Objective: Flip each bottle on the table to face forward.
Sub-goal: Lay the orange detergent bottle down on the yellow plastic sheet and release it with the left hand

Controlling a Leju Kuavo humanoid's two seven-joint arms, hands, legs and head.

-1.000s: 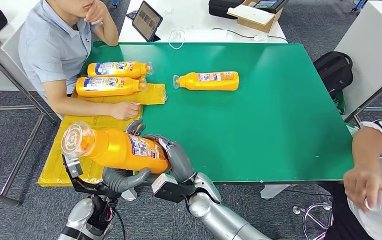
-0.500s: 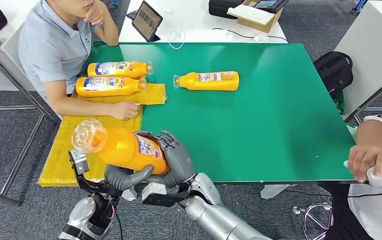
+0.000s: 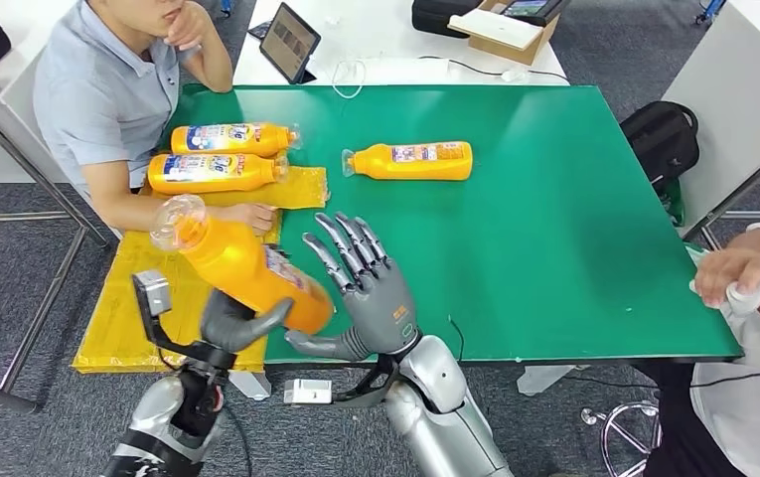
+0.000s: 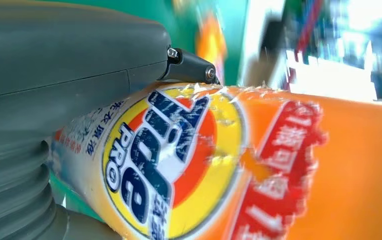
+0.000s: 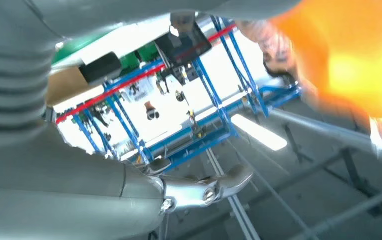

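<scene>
Right hand (image 3: 376, 298) has been released and spread; bottle (image 3: 241, 268) tilted up.
The bottle is gripped by left hand (image 3: 231, 323); label should be turned forward before lowering.

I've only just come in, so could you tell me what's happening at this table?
The robot's left hand holds an orange bottle tilted above the near left corner of the green table, cap end raised. Its right hand is open beside the bottle, fingers spread. Two more bottles lie on yellow packaging by a seated person's arm, and another bottle lies alone further along the table.
</scene>
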